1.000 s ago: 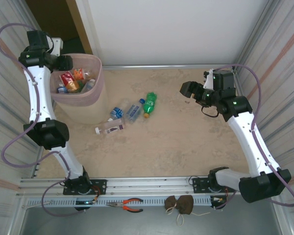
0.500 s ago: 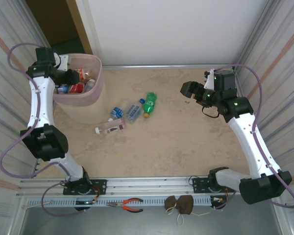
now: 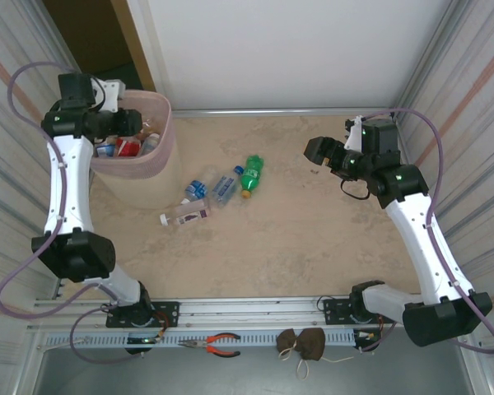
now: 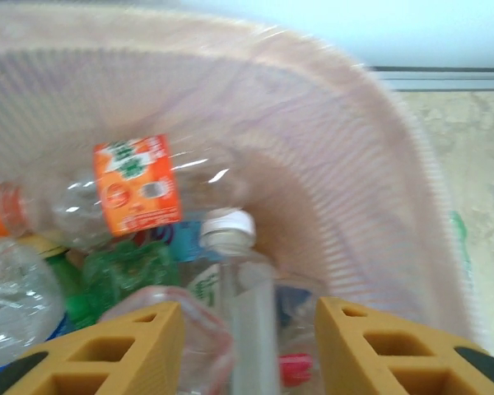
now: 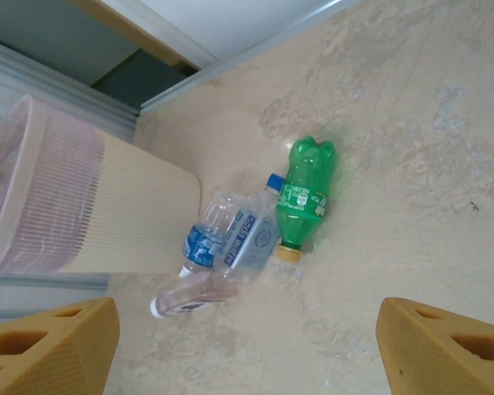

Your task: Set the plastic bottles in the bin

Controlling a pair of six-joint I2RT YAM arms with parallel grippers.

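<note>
A pale-pink bin stands at the far left of a beige table. The left gripper hangs just above the bin's open mouth, pointing down into it. From the left wrist camera its yellow fingers are spread, with a gap on each side of a clear white-capped bottle that lies below between them, touching neither. Beside that bottle in the bin rest a clear bottle with an orange label and a crumpled green bottle.

Four more bottles lie on the table just right of the bin: a green bottle farthest right, a blue-capped clear bottle touching it, a blue-labelled clear bottle next, and a white-capped bottle nearest.

The right gripper hovers at the far right, well apart from these bottles, its jaws spread wide and empty.
</note>
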